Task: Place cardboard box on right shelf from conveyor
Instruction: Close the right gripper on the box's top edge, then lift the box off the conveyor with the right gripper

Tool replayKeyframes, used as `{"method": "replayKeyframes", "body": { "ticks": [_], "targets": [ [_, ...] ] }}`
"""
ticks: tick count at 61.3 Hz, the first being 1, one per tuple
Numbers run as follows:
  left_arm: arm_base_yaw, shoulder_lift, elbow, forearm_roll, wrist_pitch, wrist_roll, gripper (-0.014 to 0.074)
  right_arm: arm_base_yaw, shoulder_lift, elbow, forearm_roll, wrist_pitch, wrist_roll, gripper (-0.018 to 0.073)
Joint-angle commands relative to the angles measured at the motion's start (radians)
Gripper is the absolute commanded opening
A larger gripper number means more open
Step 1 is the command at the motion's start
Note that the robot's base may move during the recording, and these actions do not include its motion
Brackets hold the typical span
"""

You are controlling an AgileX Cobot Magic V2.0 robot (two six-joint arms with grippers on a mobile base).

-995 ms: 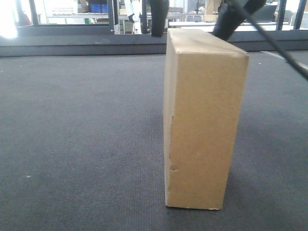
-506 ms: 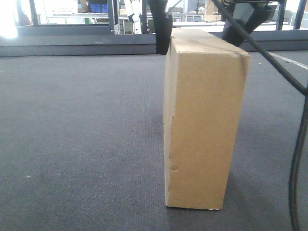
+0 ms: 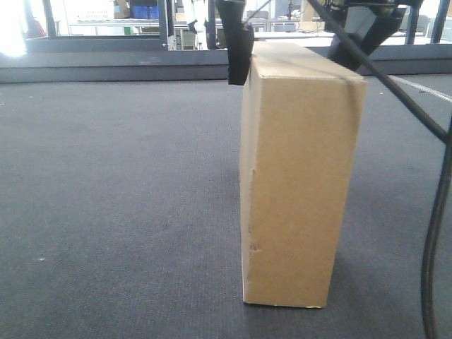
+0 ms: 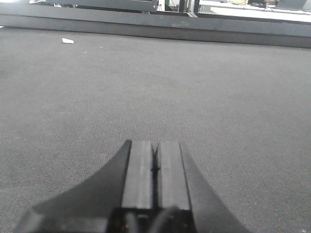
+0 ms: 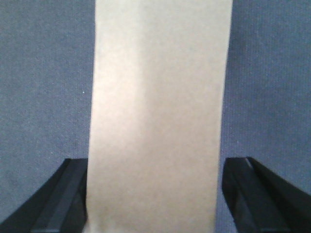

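The cardboard box (image 3: 296,176) stands upright on its narrow edge on the dark grey conveyor (image 3: 120,198); it is plain tan with small dents down its left front edge. My right gripper (image 3: 293,67) straddles the box's top from above, open, one black finger (image 3: 239,49) against the left face and the other behind the right corner. In the right wrist view the box (image 5: 158,111) fills the middle between the fingers of the right gripper (image 5: 156,162), with a narrow gap on the right side. My left gripper (image 4: 155,145) is shut and empty, low over bare belt (image 4: 146,87). The right shelf is out of view.
A raised dark rail (image 3: 106,67) borders the belt's far edge, with tables, racks and blue bins (image 3: 145,11) beyond. A black cable (image 3: 432,233) hangs down at the right of the box. A small white scrap (image 4: 67,41) lies on the belt.
My right gripper has come down, its fingers now lower around the box's top. The cable has swung down at the right. The box has not moved.
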Motion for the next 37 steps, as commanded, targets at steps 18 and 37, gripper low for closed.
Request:
{"method": "replayKeyframes", "body": {
  "ticks": [18, 37],
  "targets": [
    [0.002, -0.008, 0.01, 0.001, -0.085, -0.005, -0.0116, 0.002, -0.043, -0.037, -0.011, -0.01, -0.001, 0.043],
    [0.002, -0.008, 0.01, 0.001, -0.085, -0.005, -0.0116, -0.002, -0.096, -0.038, -0.011, -0.022, -0.002, 0.0066]
  ]
}}
